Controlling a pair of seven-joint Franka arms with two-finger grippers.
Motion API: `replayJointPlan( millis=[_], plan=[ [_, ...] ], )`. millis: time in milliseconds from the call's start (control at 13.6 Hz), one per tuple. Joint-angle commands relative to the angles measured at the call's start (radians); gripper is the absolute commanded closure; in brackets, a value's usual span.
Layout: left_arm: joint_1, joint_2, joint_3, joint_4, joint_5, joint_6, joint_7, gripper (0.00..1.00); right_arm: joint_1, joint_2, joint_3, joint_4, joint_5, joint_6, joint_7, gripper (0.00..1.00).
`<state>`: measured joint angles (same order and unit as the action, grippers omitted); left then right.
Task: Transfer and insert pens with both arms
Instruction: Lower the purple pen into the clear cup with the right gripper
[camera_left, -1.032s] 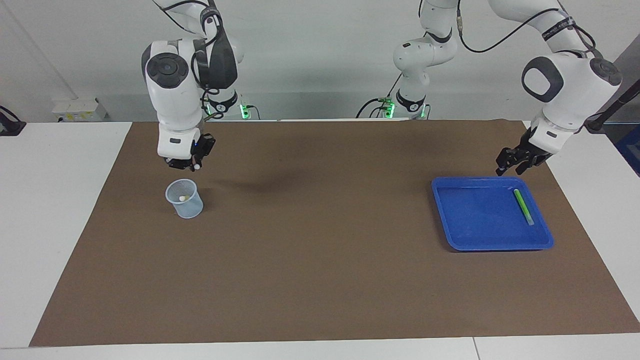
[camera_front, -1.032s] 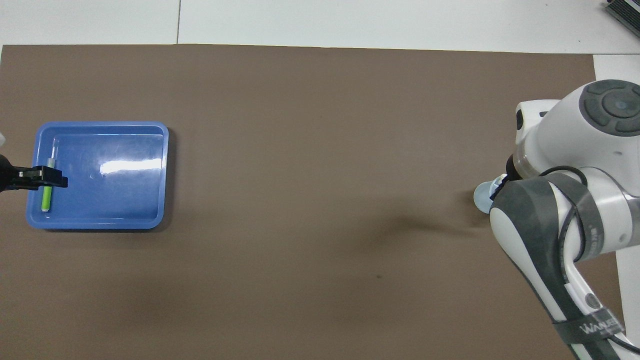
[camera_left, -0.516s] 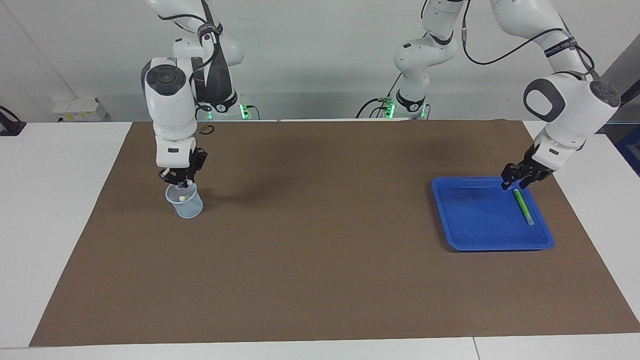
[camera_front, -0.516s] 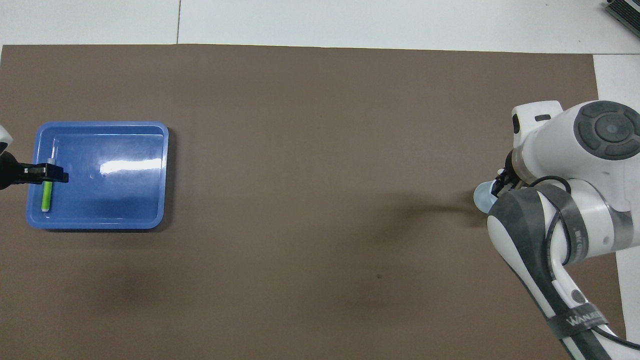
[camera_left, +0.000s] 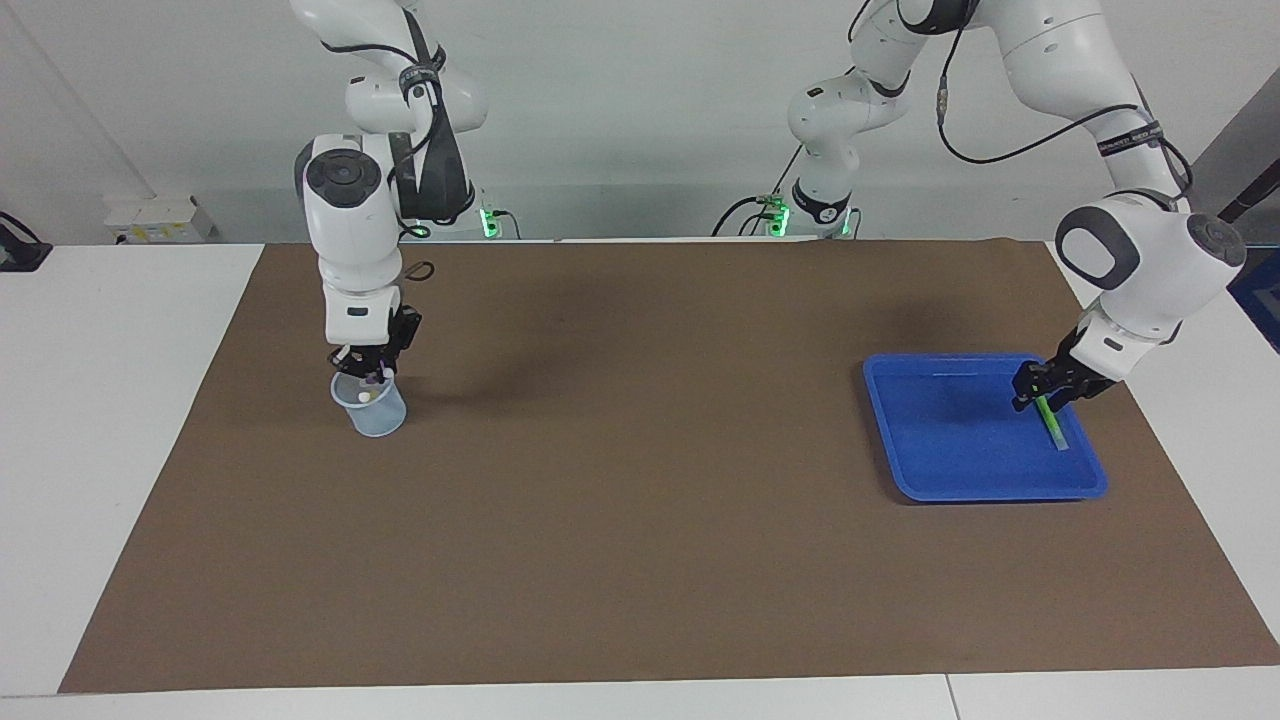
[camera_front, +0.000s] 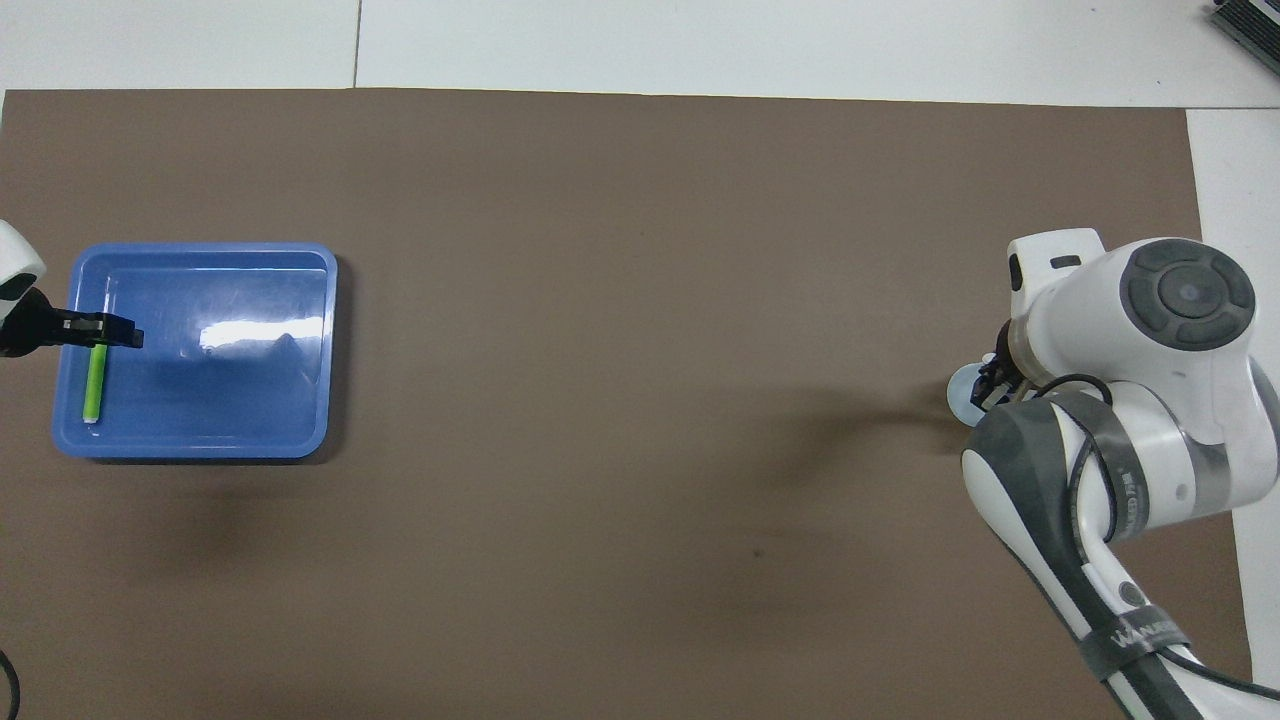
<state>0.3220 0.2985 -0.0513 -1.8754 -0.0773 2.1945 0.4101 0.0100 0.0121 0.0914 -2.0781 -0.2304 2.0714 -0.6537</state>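
Note:
A bright green pen (camera_left: 1050, 425) (camera_front: 94, 385) lies in the blue tray (camera_left: 940, 440) (camera_front: 230, 400) at the left arm's end of the table. My left gripper (camera_left: 1037, 393) (camera_front: 100, 335) is still above the tray, open, its fingers over the pen's end farther from the robots. At the right arm's end, my right gripper (camera_left: 372, 368) (camera_front: 990, 380) is shut on a purple pen (camera_left: 373, 377) at the mouth of a translucent cup (camera_left: 375, 412) (camera_front: 960, 395). A pale yellowish pen end (camera_left: 363, 394) shows inside the cup. The right arm hides most of the cup from overhead.
A brown mat (camera_left: 640, 480) covers most of the white table (camera_left: 110, 400). A small black loop (camera_left: 421, 269) of the right arm's cable sticks out beside its wrist. A white box (camera_left: 150, 218) stands at the table's edge near the robots.
Both grippers have come down. The right one dropped with the purple pen to the cup's mouth. The left one lowered toward the green pen.

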Motion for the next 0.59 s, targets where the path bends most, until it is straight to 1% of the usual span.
replayJointPlan(
  millis=[0,74,148,295,369,516],
  plan=[
    [0.019,0.057,-0.007,0.065,-0.001,0.007,0.038,0.37,-0.027,-0.047,0.011,-0.054,-0.004,0.030,-0.004,0.43],
    [0.022,0.076,-0.007,0.082,0.001,0.005,0.044,0.37,-0.027,-0.047,0.011,-0.054,-0.004,0.029,-0.006,0.15],
    [0.025,0.086,-0.007,0.094,0.001,0.005,0.045,0.37,-0.028,-0.047,0.011,-0.054,-0.003,0.027,-0.014,0.00],
    [0.025,0.111,-0.007,0.130,0.001,0.002,0.059,0.37,-0.027,-0.050,0.011,-0.043,-0.003,0.012,-0.014,0.00],
    [0.026,0.123,-0.007,0.143,0.002,0.004,0.068,0.37,-0.022,-0.055,0.013,-0.031,0.025,-0.003,-0.009,0.00],
    [0.042,0.142,-0.007,0.165,0.002,0.005,0.076,0.36,-0.012,-0.060,0.013,-0.011,0.153,-0.037,0.003,0.00]
  ],
)
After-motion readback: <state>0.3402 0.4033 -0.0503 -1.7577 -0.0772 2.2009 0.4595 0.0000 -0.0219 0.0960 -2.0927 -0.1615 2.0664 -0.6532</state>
